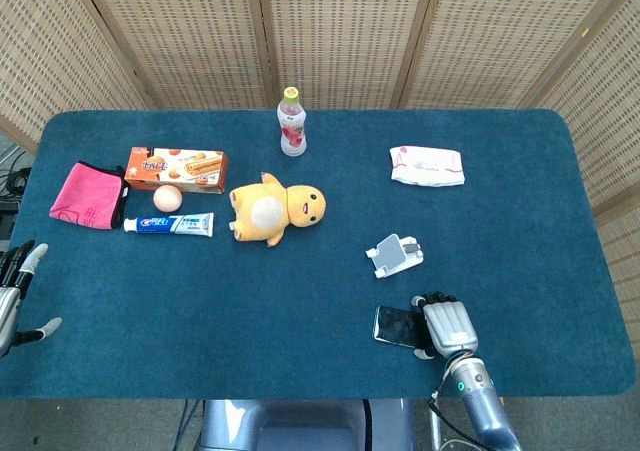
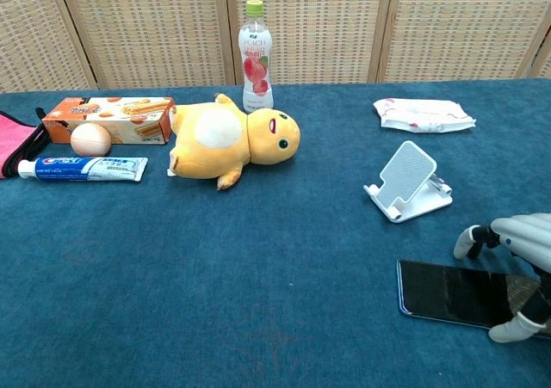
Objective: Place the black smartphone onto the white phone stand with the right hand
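Note:
The black smartphone (image 1: 394, 324) (image 2: 446, 293) lies flat, screen up, near the table's front edge on the right. My right hand (image 1: 447, 325) (image 2: 522, 267) hangs over its right end, with curled fingers (image 2: 470, 239) past the far edge and the thumb (image 2: 513, 329) at the near edge. The phone is still flat on the cloth and nothing is lifted. The white phone stand (image 1: 395, 254) (image 2: 406, 182) sits empty just beyond the phone, its back plate tilted. At the table's front left corner my left hand (image 1: 16, 293) holds nothing, its fingers apart.
A yellow plush duck (image 2: 231, 139) lies mid-table with a drink bottle (image 2: 255, 58) behind it. A white tissue pack (image 2: 422, 113) is at the back right. A biscuit box (image 2: 108, 118), egg (image 2: 89, 138), toothpaste (image 2: 82, 169) and pink cloth (image 1: 85, 194) sit on the left.

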Action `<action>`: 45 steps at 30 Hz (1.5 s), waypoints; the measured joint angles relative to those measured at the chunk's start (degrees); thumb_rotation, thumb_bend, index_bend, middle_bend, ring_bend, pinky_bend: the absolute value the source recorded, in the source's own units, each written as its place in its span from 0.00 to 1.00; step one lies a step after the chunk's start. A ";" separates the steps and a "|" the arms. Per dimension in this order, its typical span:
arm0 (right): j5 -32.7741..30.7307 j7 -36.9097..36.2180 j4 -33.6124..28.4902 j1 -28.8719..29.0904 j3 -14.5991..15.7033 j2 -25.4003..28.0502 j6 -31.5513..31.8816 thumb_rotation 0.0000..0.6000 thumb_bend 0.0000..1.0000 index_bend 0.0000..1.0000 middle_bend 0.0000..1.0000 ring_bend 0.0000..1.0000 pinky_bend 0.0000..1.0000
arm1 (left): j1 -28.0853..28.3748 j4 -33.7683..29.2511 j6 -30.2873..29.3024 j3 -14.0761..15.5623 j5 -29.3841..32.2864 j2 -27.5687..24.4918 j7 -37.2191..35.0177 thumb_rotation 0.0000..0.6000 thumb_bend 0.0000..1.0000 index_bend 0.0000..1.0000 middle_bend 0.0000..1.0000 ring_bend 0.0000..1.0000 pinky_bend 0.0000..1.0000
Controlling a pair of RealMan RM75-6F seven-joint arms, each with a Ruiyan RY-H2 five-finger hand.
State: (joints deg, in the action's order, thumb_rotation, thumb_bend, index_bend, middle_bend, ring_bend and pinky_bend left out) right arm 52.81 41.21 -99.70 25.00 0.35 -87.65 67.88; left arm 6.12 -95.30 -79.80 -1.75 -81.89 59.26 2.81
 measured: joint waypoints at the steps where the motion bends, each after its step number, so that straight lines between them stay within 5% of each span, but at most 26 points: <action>1: 0.52 -0.09 0.38 -0.04 0.09 -0.17 0.14 1.00 0.15 0.34 0.36 0.26 0.26 | 0.02 -0.05 0.03 -0.02 0.06 0.01 0.05 1.00 0.00 0.00 0.00 0.00 0.00; 9: 2.55 0.73 0.98 -0.13 0.96 -0.74 0.72 1.00 0.25 0.43 0.46 0.32 0.26 | 0.14 -0.34 0.21 0.04 0.13 0.02 0.48 1.00 0.00 0.00 0.00 0.00 0.00; 34: 15.26 0.51 -2.72 -0.34 1.59 5.50 4.63 1.00 0.26 0.44 0.48 0.34 0.28 | -0.18 -0.04 -0.43 0.17 -0.29 -0.35 -0.87 1.00 0.00 0.00 0.00 0.00 0.00; 40: 20.63 2.07 -4.15 1.72 0.36 9.08 4.71 1.00 0.26 0.44 0.47 0.34 0.28 | -0.30 0.06 -0.65 0.16 -0.38 -0.51 -1.47 1.00 0.00 0.00 0.00 0.00 0.00; 45: 21.05 7.17 -6.85 5.95 -3.72 15.05 2.44 1.00 0.26 0.44 0.47 0.34 0.28 | -0.37 0.07 -0.69 0.22 -0.58 -0.80 -2.24 1.00 0.00 0.00 0.00 0.00 0.00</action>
State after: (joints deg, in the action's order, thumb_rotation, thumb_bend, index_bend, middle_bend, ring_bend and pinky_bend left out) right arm 73.86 48.38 -106.55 30.94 -3.37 -72.59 70.32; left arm 5.75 -95.23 -80.49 -1.53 -82.47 58.46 0.57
